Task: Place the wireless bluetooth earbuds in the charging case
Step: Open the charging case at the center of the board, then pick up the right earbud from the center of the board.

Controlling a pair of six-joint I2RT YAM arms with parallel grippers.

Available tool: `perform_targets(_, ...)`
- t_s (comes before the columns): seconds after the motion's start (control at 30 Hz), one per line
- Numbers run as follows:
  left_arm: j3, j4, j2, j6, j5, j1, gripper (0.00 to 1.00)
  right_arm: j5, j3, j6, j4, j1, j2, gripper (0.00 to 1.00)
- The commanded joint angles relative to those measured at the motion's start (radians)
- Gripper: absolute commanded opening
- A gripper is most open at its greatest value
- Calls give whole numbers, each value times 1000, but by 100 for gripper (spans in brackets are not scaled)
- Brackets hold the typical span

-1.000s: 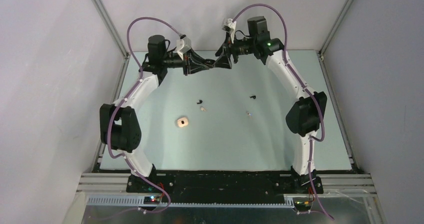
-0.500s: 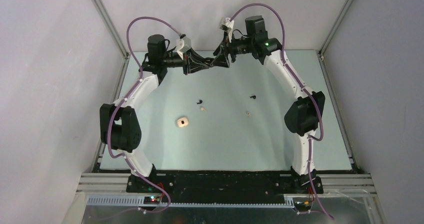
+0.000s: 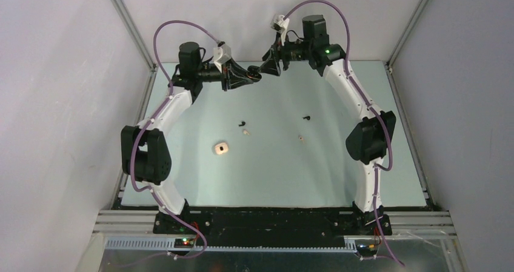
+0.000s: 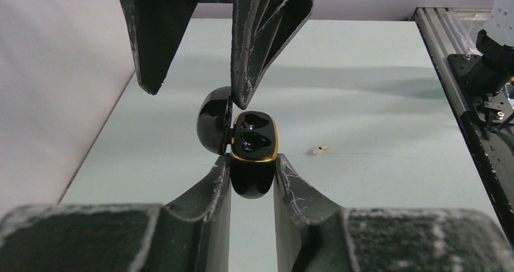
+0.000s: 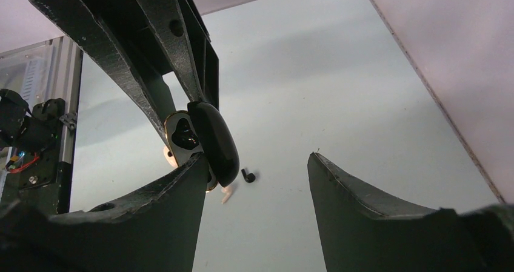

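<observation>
My left gripper [image 4: 253, 170] is shut on the base of a black charging case [image 4: 255, 143] with a gold rim. It holds the case in the air near the back wall [image 3: 257, 73], with the lid [image 4: 214, 123] swung open to one side. My right gripper [image 5: 259, 157] faces it, open, with the lid [image 5: 213, 140] inside its gap against one finger. Both case wells look empty. The earbuds lie on the table: a black one [image 3: 242, 124] beside a cream one [image 3: 246, 132], another black one [image 3: 307, 117], another cream one [image 3: 300, 138].
A small cream case [image 3: 221, 148] lies on the pale green table [image 3: 339, 175] left of centre, below the earbuds. Grey walls close in the back and both sides. The arm bases stand on the black rail [image 3: 267, 220] at the near edge.
The right gripper has pulled slightly up and back from the left one, and its jaws have narrowed a little. The left gripper and the case have not moved.
</observation>
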State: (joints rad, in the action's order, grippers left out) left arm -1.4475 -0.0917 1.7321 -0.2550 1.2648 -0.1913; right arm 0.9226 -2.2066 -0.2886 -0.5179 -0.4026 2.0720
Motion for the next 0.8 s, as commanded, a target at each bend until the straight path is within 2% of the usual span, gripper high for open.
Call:
perform_targets(0.0,-42,-20,-1,20,24,-3,0,-10,-28,20,36,-4,-4,66)
perform_targets(0.27,-49,-36,16,98,5,8,0,125,-13,102,61,29,-90,72)
perform_targets(0.4,-43,-53,19,135,-6,9,0,97,93,107,76,67,-182,75)
perform_targets(0.47,-43,-60,18,158,-14,11,0,72,163,47,26,92,-222,74)
perform_targets(0.63,3,-83,-10,198,-48,18,0,-57,329,-295,-189,151,-271,68)
perform_targets(0.73,32,-94,-38,230,-65,33,0,-186,383,-395,-277,159,-268,55)
perform_targets(0.77,48,-95,-50,242,-75,39,0,-282,426,-379,-266,158,-269,52)
